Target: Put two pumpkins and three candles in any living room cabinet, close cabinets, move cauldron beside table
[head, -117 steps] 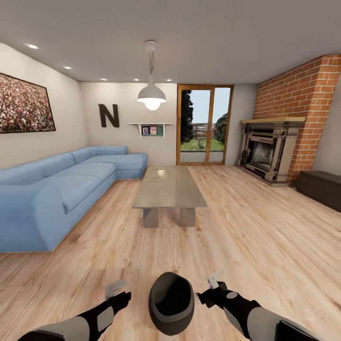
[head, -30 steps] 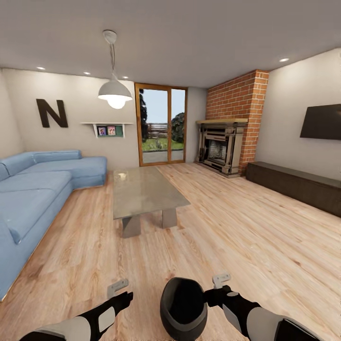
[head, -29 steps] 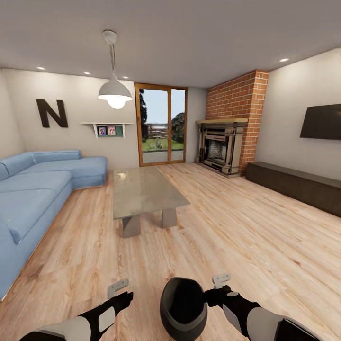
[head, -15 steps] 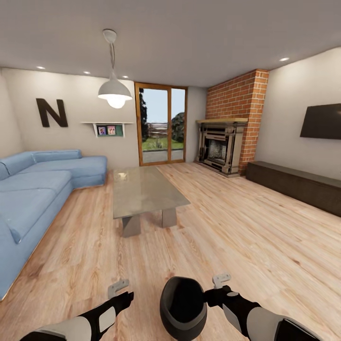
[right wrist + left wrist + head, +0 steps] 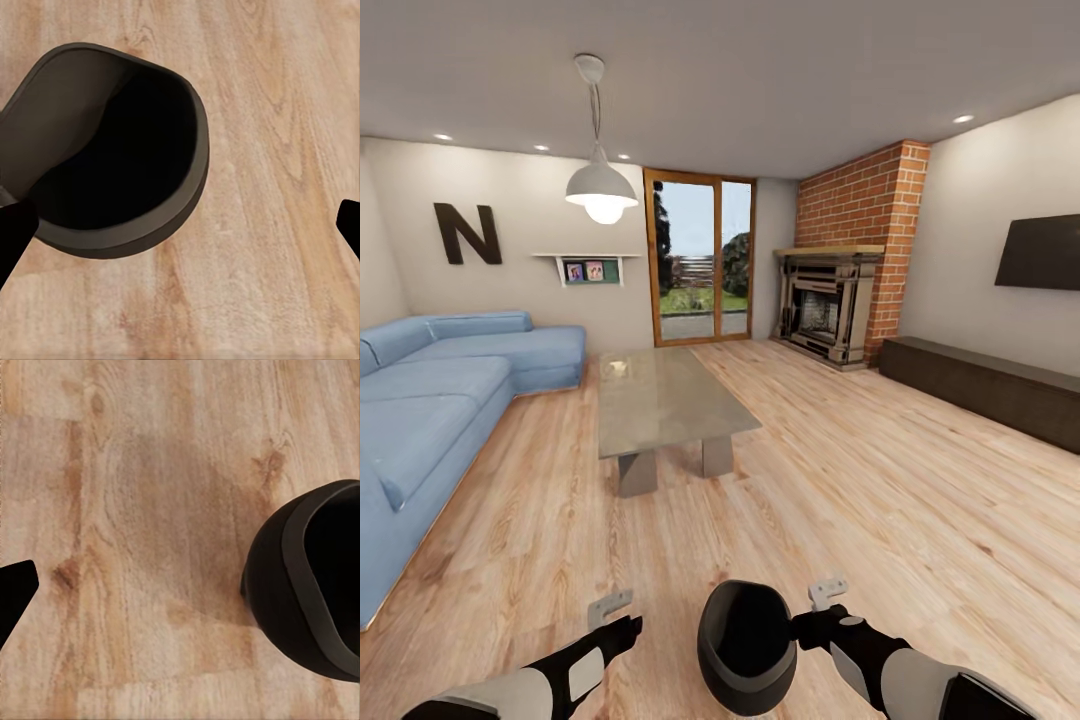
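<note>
Head view: the cauldron (image 5: pixel 746 648) hangs low between both arms, its mouth tipped toward the camera, well short of the table (image 5: pixel 665 400), which lies ahead and slightly left, long axis running away from the robot. The right gripper (image 5: pixel 812 615) touches the cauldron's rim; whether its fingers are clamped on it cannot be told. The left gripper (image 5: pixel 612 618) stands apart from the pot, its state likewise unclear. The cabinet (image 5: pixel 985 388) runs along the right wall, drawers shut.

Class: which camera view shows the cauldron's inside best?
The right wrist view: the cauldron shows most of its open mouth and dark interior. The head view gives it whole but small; the left wrist view catches one rim edge.
</note>
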Available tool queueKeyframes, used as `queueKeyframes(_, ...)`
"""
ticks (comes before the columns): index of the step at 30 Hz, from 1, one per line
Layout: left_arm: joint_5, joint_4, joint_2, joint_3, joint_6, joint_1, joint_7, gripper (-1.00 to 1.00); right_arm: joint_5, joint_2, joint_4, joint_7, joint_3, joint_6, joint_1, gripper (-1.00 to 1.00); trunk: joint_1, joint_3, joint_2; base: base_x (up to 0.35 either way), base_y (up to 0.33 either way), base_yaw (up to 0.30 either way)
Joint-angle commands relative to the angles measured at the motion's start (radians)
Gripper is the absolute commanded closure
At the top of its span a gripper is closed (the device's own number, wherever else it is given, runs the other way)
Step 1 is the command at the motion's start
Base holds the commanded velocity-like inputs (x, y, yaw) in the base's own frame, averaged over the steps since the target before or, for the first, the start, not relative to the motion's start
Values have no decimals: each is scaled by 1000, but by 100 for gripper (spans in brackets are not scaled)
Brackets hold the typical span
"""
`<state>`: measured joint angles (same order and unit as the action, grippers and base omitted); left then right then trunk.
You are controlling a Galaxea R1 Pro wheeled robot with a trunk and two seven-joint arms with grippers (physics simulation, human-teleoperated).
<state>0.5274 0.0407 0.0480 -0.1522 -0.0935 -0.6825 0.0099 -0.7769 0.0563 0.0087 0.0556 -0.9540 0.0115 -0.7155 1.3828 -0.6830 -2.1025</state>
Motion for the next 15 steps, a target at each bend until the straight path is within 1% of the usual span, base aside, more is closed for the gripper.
queueKeyframes(1,7,4,0,-8,-6,-2,1,-100,-10,0,1,5,-8,1,-1,-100,0,-1,-1,0,0,0)
queueKeyframes(7,5,0,2,-8,-5,-2,3,-100,-11,-1,0,3,-6,-1,-1,-100,0,-3,-1,0,0,0)
queueKeyframes(9,4,0,3,-8,5,-2,3,-100,-12,-1,0,2,-6,-6,-1,-100,0,-5,-1,0,0,0)
queueKeyframes(10,3,-1,4,-9,37,-2,5,-100,-12,0,0,3,-6,-30,-1,-100,0,-7,-1,0,0,0)
queueKeyframes(11,-4,-28,8,-9,100,-3,12,-100,-13,0,-1,3,-6,-93,-2,-100,0,-8,-1,0,0,0)
queueKeyframes(12,-8,-41,10,-9,109,-3,13,-100,-13,0,-1,3,-6,-103,-2,-100,0,-10,-1,0,0,0)
queueKeyframes(13,-63,-138,26,-10,185,-3,43,-100,-13,-1,-1,2,16,-132,-3,-100,0,-11,-1,0,0,0)
queueKeyframes(14,-100,-187,32,-9,238,-3,63,-100,-13,-1,-1,0,37,-138,-3,-100,0,-13,-1,0,0,0)
queueKeyframes(15,-117,-211,36,-9,265,-3,71,-100,-13,-1,-1,-2,47,-141,-4,-100,0,-14,-1,0,0,0)
